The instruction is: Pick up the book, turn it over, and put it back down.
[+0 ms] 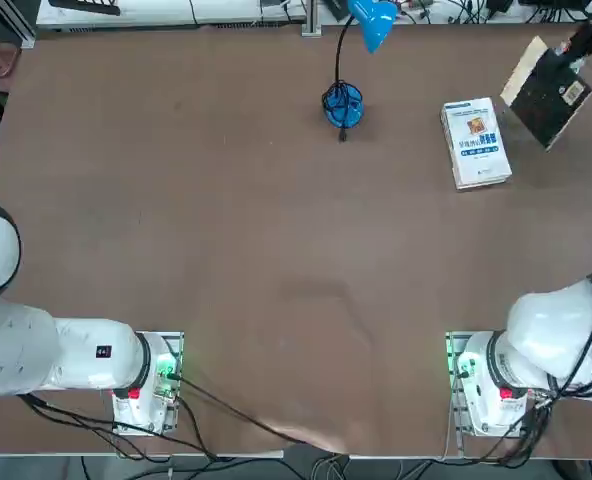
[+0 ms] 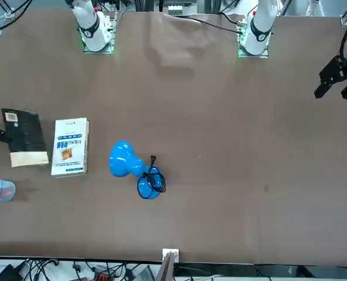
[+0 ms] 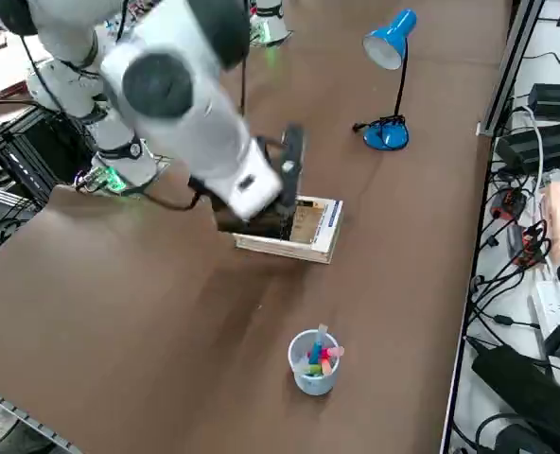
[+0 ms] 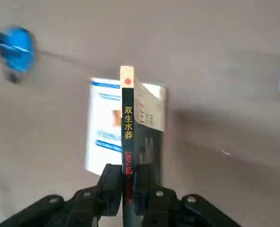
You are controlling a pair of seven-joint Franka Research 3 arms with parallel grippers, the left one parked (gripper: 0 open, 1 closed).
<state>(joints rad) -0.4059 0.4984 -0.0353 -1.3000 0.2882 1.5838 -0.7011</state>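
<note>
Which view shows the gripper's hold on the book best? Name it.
The right wrist view: the right gripper pinches the book at its spine. The top view shows its black cover; the front view, book; the side view hides the grip.

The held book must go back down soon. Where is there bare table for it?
The right gripper holds the book aloft. Bare table spreads from the white book toward the arm bases. Crowded: around the lamp and pen cup.

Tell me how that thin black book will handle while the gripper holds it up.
The book, pinched near its spine by the right gripper, probably stays fairly stiff there. Its cover and pages already fan apart, so they may flop. Thin and small, it is likely light.
</note>
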